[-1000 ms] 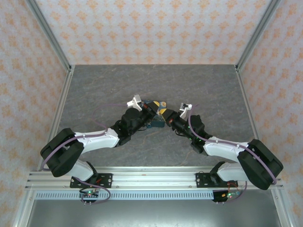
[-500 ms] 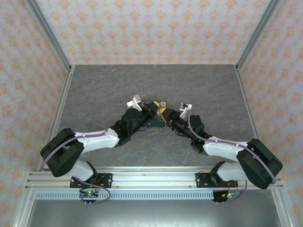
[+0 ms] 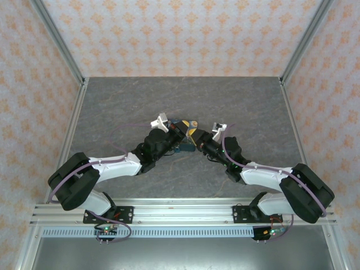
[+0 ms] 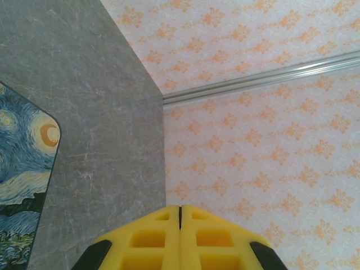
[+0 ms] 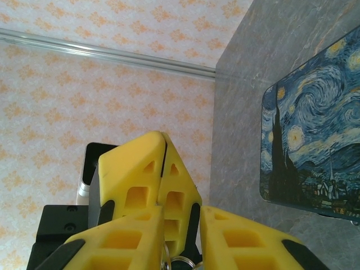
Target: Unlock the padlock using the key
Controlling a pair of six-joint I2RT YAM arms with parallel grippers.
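Note:
A printed case, a flat dark blue block with yellow-white swirls, lies on the grey table [image 3: 112, 107] under the two meeting grippers. It sits at the left edge of the left wrist view [image 4: 22, 180] and at the right of the right wrist view [image 5: 315, 146]. My left gripper [image 4: 180, 209] is shut, its yellow fingers pressed together with nothing showing past the tips. It stands just beyond my right gripper [image 5: 183, 209], whose fingers stand a little apart. Metal key rings [image 5: 175, 262] span that gap at the bottom edge. The key blade is hidden.
The grey table runs out to patterned walls with aluminium corner posts [image 3: 59, 48]. Both forearms lie low over the near half, meeting at the centre. A rail [image 3: 180, 216] crosses the near edge.
The right gripper has opened slightly. Nothing else has visibly moved.

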